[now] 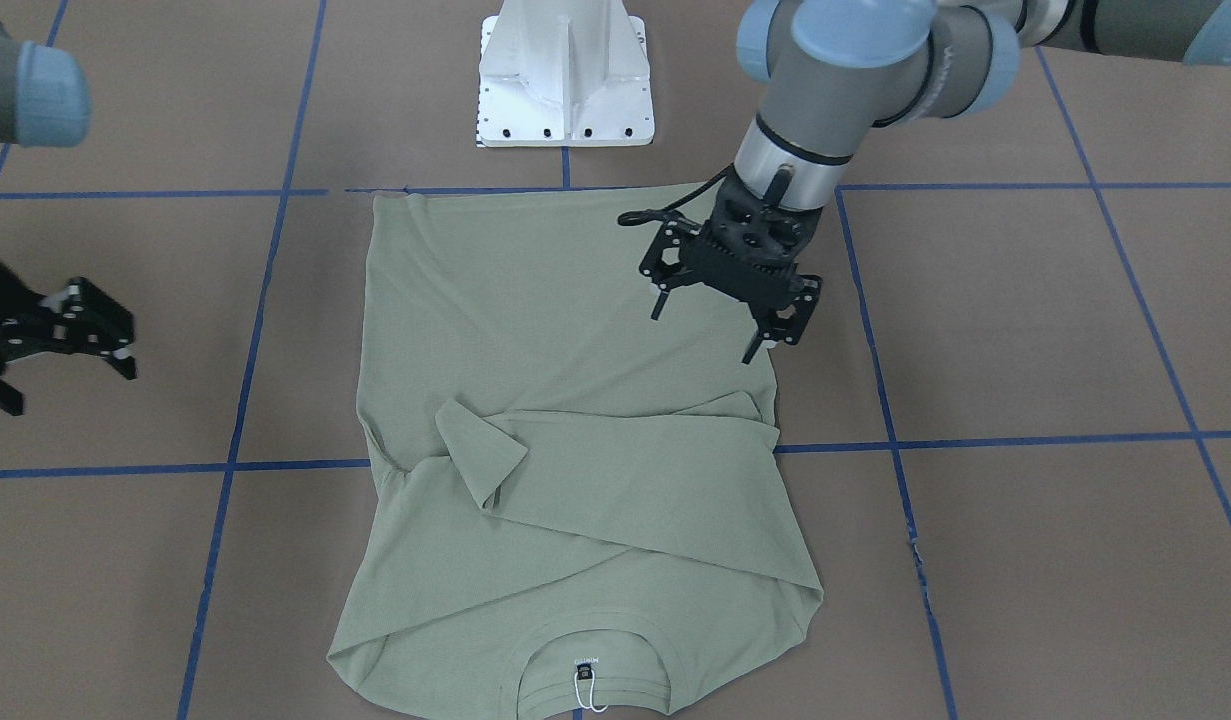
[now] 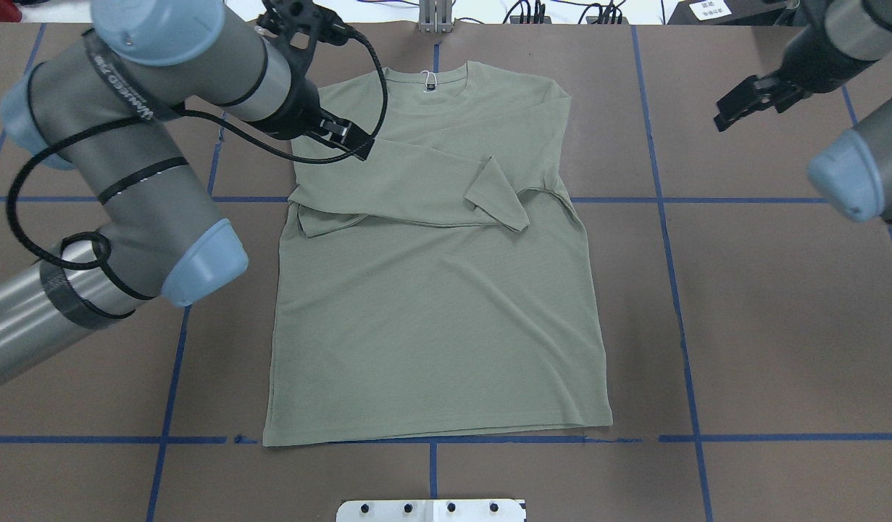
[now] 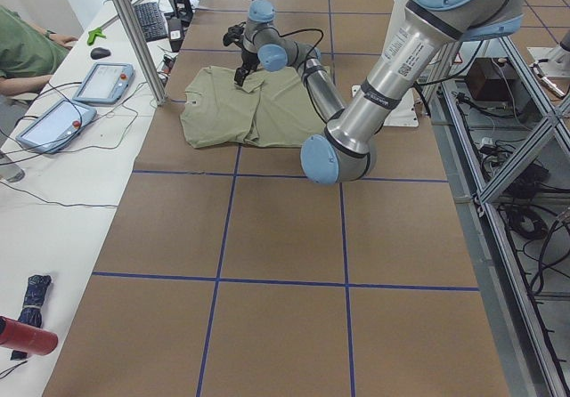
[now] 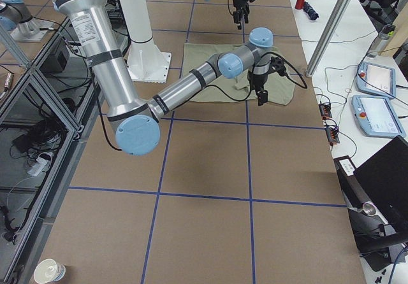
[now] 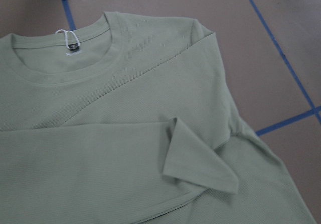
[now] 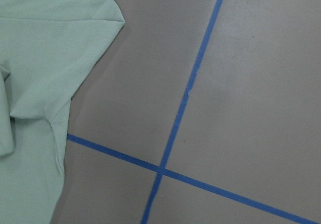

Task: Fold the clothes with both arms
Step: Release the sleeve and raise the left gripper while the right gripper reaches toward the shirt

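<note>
The pale sage-green shirt (image 1: 575,330) lies flat on the brown table, its neck away from the robot. Both sleeves are folded across the chest, and one cuff (image 1: 480,450) is turned up. The black neck label (image 1: 584,672) with its white loop shows at the collar. The shirt also shows in the overhead view (image 2: 431,312) and in the left wrist view (image 5: 125,148). My left gripper (image 1: 705,330) is open and empty, well above the shirt's side edge near the sleeve fold. My right gripper (image 1: 70,385) is open and empty, well off the shirt's other side.
The white pedestal base (image 1: 565,80) stands just behind the shirt's hem. Blue tape lines (image 1: 975,440) divide the brown table (image 1: 1025,560) into squares. The right wrist view shows a shirt corner (image 6: 35,58) and bare table. Operators' desks with tablets (image 3: 98,81) flank the table's far side.
</note>
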Controlling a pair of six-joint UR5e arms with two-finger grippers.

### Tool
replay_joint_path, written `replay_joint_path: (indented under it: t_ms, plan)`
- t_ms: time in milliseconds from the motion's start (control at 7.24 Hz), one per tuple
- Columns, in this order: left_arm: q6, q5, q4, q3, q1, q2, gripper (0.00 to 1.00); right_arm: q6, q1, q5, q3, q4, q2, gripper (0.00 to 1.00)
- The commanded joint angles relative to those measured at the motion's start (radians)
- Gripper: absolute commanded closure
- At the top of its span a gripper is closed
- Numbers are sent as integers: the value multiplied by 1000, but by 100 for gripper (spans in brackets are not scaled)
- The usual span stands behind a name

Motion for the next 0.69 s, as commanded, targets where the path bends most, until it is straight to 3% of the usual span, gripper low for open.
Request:
replay_joint_path:
  t_ms: [0,414,552]
  plan:
    - [154,-96,11,-64,-109,125,0,270,-191,-196,-106,-5,173,0]
    - [237,-125,5,-75,-142,181,0,488,-365,-431,-355,-6,388,5]
    - [234,-132,3,-77,-142,183,0,556,-399,-454,-469,-6,475,9]
